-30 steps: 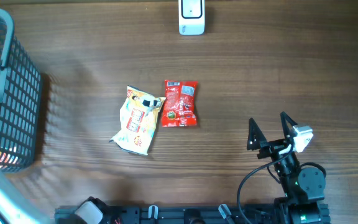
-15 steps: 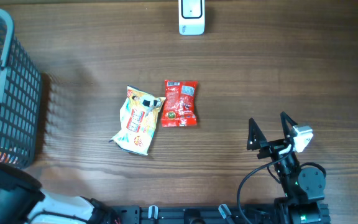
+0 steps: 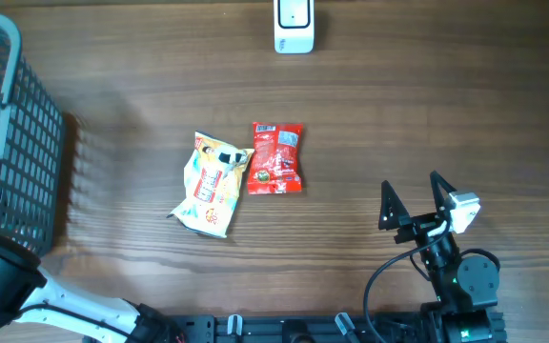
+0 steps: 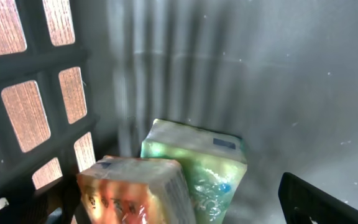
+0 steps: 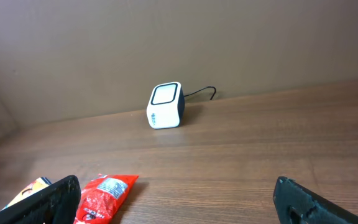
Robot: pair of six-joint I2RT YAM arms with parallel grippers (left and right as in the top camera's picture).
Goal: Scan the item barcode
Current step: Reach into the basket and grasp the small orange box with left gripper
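You have a dark wooden table (image 3: 446, 95) filling the overhead view, with a grey mesh basket (image 3: 27, 162) standing on it at the far left edge of the frame. Near the centre lie a crumpled yellow packet (image 3: 213, 183) and, just beside it on the right, a red packet (image 3: 276, 158). A white scanner (image 3: 294, 24) sits at top centre.

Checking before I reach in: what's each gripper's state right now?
Left gripper: open, nothing gripped.
Right gripper: open, empty.
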